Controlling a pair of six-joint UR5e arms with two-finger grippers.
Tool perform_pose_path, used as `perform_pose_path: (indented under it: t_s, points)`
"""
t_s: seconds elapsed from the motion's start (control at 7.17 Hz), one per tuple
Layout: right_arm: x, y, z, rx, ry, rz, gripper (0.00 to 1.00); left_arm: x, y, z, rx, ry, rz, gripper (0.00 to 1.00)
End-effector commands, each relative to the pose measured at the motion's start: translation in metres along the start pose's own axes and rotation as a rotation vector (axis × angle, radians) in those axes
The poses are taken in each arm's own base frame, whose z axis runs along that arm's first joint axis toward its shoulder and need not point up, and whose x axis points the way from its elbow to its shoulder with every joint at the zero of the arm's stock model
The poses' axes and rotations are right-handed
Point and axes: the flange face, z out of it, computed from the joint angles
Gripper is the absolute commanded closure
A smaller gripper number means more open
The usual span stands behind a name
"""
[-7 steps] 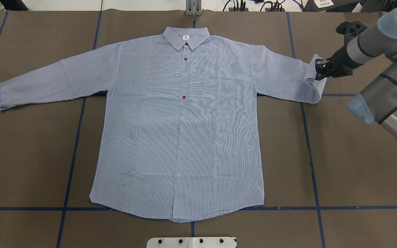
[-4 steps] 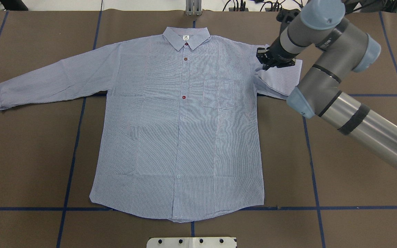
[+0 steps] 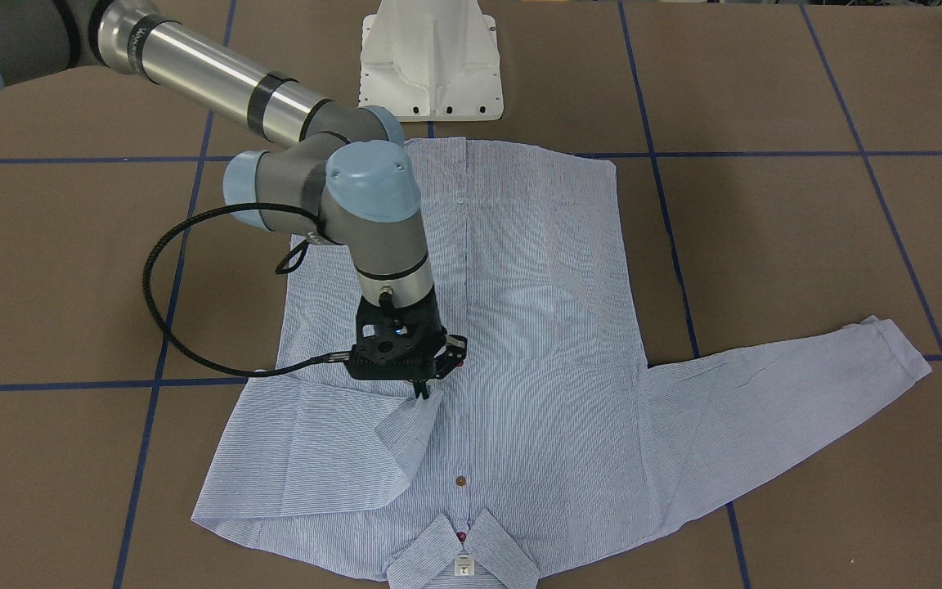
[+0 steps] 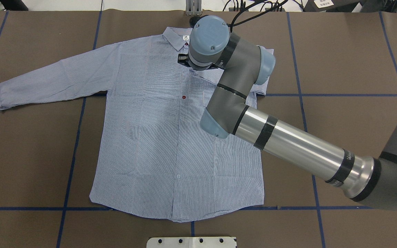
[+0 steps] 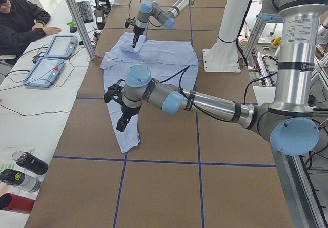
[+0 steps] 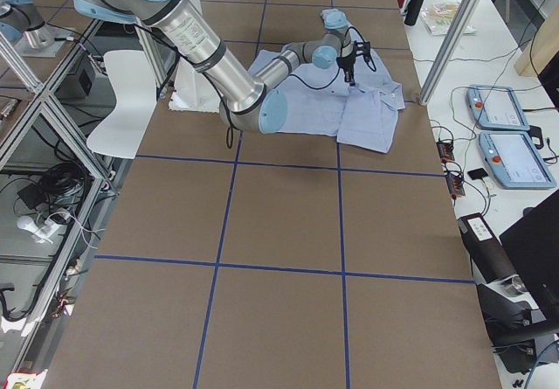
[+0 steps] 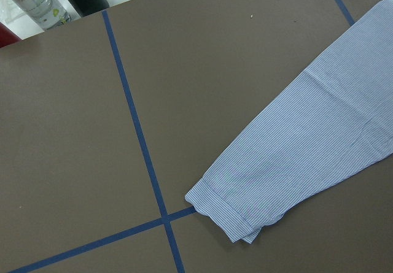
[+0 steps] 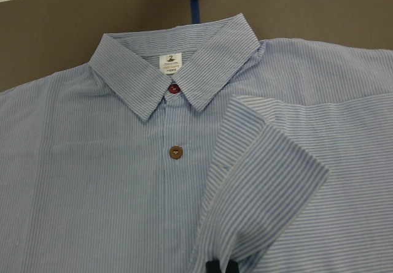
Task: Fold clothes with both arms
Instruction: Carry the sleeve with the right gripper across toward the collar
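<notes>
Brown paper covers the tabletop point(image 4: 339, 51). On it the light blue, finely white-striped button-up shirt point(image 4: 150, 144) lies flat and face up, with its hem nearest the robot and its collar point(image 4: 185, 37) at the far side.

Nearest to us, the silver-grey right arm point(image 4: 288, 141) slants in from the right across the shirt's body. Beyond it the black right pincer point(image 3: 420, 391) points down beside the button placket, clamped tight on the cuff of the right sleeve point(image 8: 270, 162). That sleeve lies doubled back over the chest. We take this as the first fold, drawing the sleeve inward so that the body can be folded narrow afterwards. The cuff looks lifted a little off the cloth, near the brown button point(image 8: 176, 152), and is not yet laid down.

On the left, the other sleeve point(image 4: 47, 81) lies straight out on the tabletop. The black left pincer point(image 5: 121, 125) hangs above its cuff point(image 7: 230, 215), probably placed there to mirror the fold. We cannot tell how far apart its fingers are.

Farthest out, the white neck label point(image 8: 170, 62) sits inside the collar.
</notes>
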Motion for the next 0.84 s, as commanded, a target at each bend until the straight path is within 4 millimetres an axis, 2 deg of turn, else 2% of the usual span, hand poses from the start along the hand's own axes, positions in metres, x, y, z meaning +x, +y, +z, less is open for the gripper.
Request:
perform_pose_path:
  t_s: [0.0,0.14,0.7]
  points:
    - [-0.058,0.025,0.011,0.026,0.028,-0.043,1.00,-0.001,0.002,0.000,-0.002,0.001,-0.002,0.00]
    - [-0.077,0.032,0.016,0.040,0.042,-0.056,1.00,0.000,0.001,0.001,-0.002,0.002,-0.001,0.00]
    - [-0.120,0.065,0.026,0.050,0.070,-0.097,1.00,0.000,0.004,0.001,-0.005,0.003,-0.003,0.00]
